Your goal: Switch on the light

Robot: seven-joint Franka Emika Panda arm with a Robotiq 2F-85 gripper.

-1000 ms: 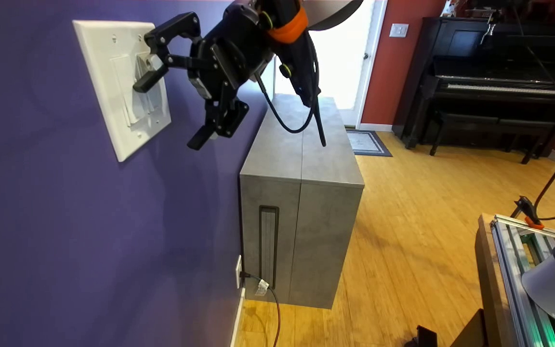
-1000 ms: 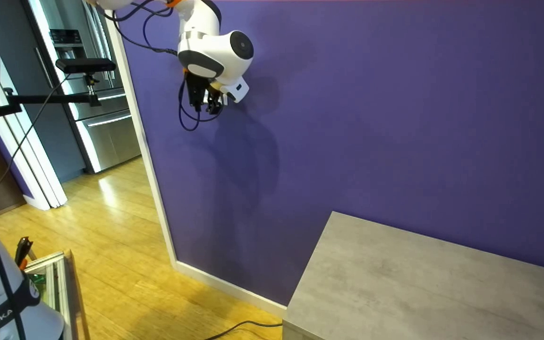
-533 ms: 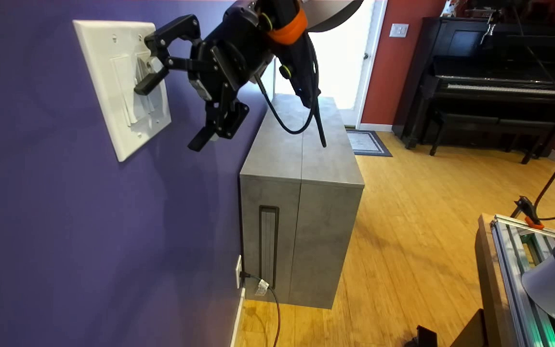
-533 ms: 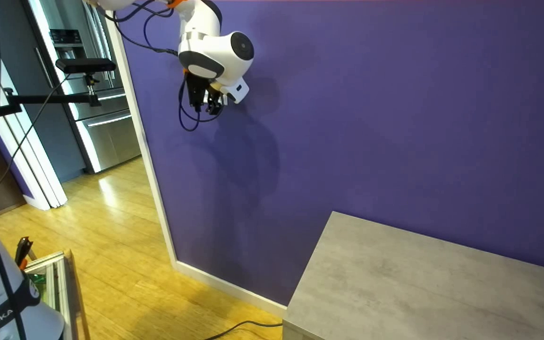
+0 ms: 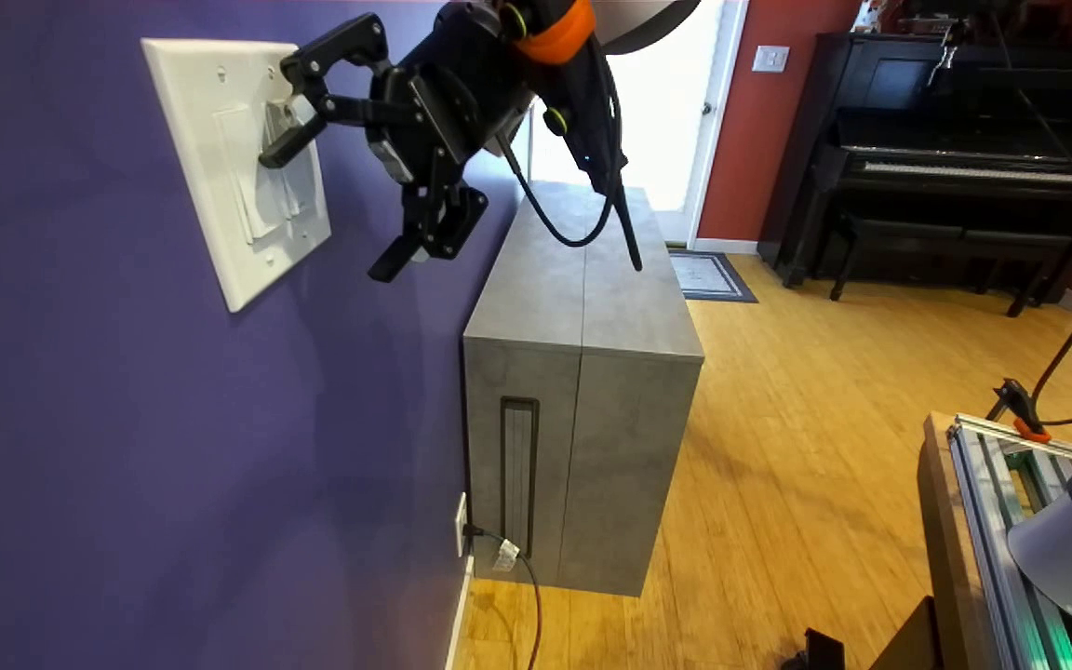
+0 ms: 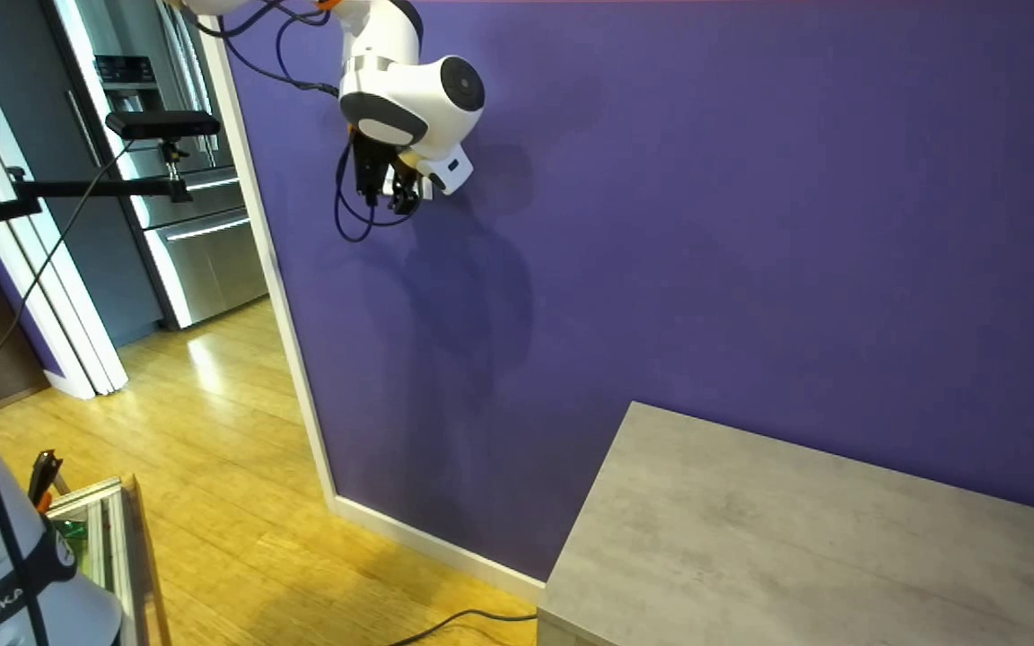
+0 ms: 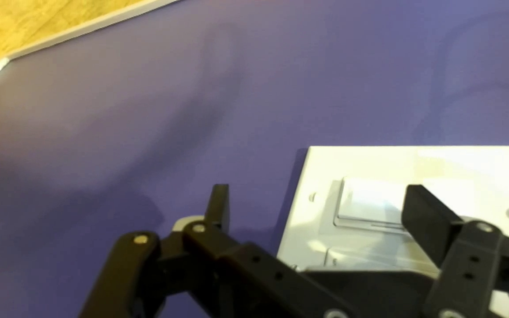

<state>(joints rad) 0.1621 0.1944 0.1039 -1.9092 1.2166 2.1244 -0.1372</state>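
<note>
The light's switch is a cream-white wall plate (image 5: 206, 181) on the purple wall, with two tall rockers side by side. The nearer rocker (image 5: 243, 167) shows in an exterior view; the farther one is partly behind a finger. No lamp is in view. My gripper (image 5: 327, 214) is open and empty. Its upper finger is in front of the rockers; contact cannot be told. The lower finger hangs off the plate, before bare wall. In the wrist view the gripper (image 7: 316, 192) has one finger over a rocker (image 7: 369, 201) of the plate (image 7: 305, 221). The plate is hidden in an exterior view.
A grey cabinet (image 5: 582, 316) stands against the wall below and beyond the gripper; it also shows in an exterior view (image 6: 768, 538). A wall outlet (image 5: 461, 526) with a cord is low down. A black camera on a bar (image 6: 162, 124) stands near the doorway.
Over the last half second my gripper has shifted slightly upward along the plate, and its cable loop moved with it. The fingers stay open. The rockers show no clear change.
</note>
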